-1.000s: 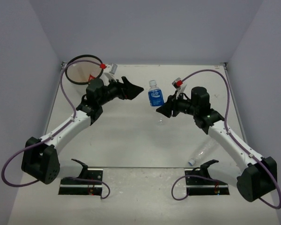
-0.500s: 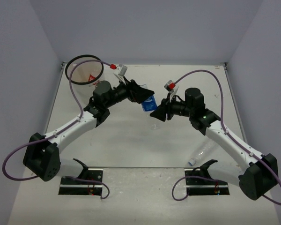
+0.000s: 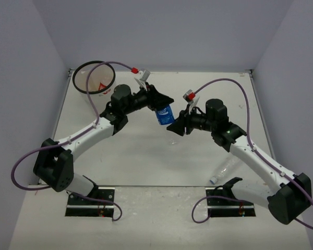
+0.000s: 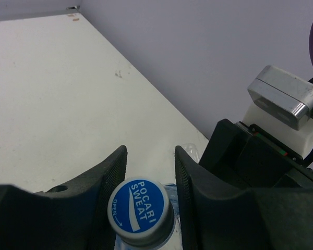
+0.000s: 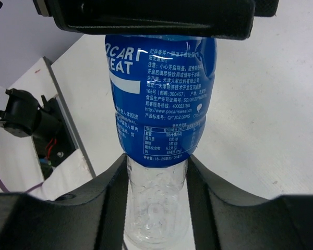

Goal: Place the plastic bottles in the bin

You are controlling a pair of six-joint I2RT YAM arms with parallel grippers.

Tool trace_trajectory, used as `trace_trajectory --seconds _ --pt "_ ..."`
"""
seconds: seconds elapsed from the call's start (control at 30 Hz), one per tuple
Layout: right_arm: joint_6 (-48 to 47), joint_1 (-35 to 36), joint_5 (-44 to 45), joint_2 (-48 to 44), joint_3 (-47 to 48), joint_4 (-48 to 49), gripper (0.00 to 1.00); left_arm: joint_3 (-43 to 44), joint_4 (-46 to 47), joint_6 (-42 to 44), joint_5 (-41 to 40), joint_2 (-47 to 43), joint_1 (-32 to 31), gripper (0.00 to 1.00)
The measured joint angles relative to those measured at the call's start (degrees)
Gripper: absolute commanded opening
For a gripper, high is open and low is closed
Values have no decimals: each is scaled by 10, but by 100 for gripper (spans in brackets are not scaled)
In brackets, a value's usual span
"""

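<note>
**A:** White surface [image 3: 146, 156], pale walls all round. Where's the blue-labelled bottle [image 3: 164, 114]?

**B:** In the air over the middle, between my two arms, well apart from the bin [image 3: 94, 62] in the far left corner. My right end effector [image 5: 156, 198] pinches its clear lower part. My left end effector [image 4: 148, 166] clasps it narrowly at the cap [image 4: 141, 211].

**A:** How will it handle?

**B:** Light, I judge, and thin-walled and slick, so it may dent or slip. It's best held at the stiff neck.

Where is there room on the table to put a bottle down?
Bare table behind the blue bottle, up to the back wall, and in front between left arm and right arm. Crowded by the bin and the clear bottle.
</note>
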Motion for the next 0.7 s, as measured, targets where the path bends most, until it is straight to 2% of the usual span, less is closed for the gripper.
trace_trajectory --seconds 0.07,0.1,0.4,0.6,0.7 --pt "7 2 9 0 0 -4 91 1 -2 1 -2 0 0 0" --pt "10 2 17 0 1 -5 97 2 -7 4 -5 0 -1 0" --pt "38 2 90 -50 7 -41 99 59 -121 75 -109 -22 10 0" --pt "47 2 136 -139 -5 -51 99 119 -154 114 -171 -64 98 0" --pt "48 2 168 -171 -17 -53 99 154 -150 152 -273 -85 134 0"
